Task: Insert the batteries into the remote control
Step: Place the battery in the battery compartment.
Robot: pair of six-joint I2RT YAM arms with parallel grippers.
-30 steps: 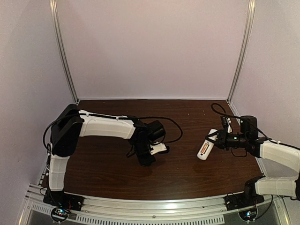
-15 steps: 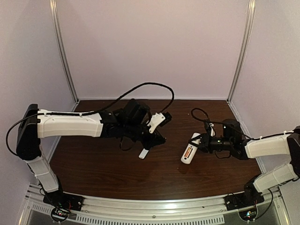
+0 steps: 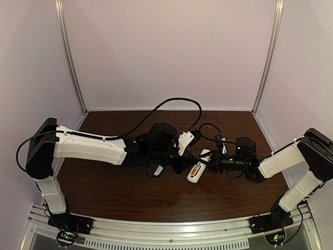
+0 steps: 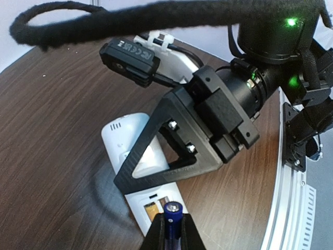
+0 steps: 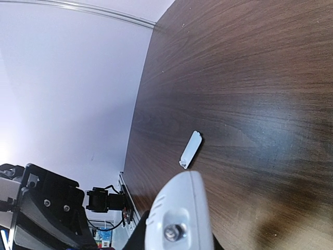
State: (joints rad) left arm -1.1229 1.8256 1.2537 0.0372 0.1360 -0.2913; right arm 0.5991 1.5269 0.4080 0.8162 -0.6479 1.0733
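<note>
White plastic remote control (image 4: 124, 139) is held off the table (image 4: 52, 104) by the right gripper (image 3: 207, 165), clamped across its middle, back recess (image 4: 156, 202) facing up with the orange battery (image 4: 150, 208) apparently seated. The left gripper (image 4: 171, 233) is clenched on the dark purple-blue battery (image 4: 173, 212), whose tip sits just beside the recess, nearly along the remote's long axis.

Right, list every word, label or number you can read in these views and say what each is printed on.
None reads clearly.
On the camera module on the right wrist: pale logo-like marks on its top face, too blurred to read.
On the orange battery in the remote control: label print, too small to read.
On the dark blue battery in the left claw: no print visible.
</note>
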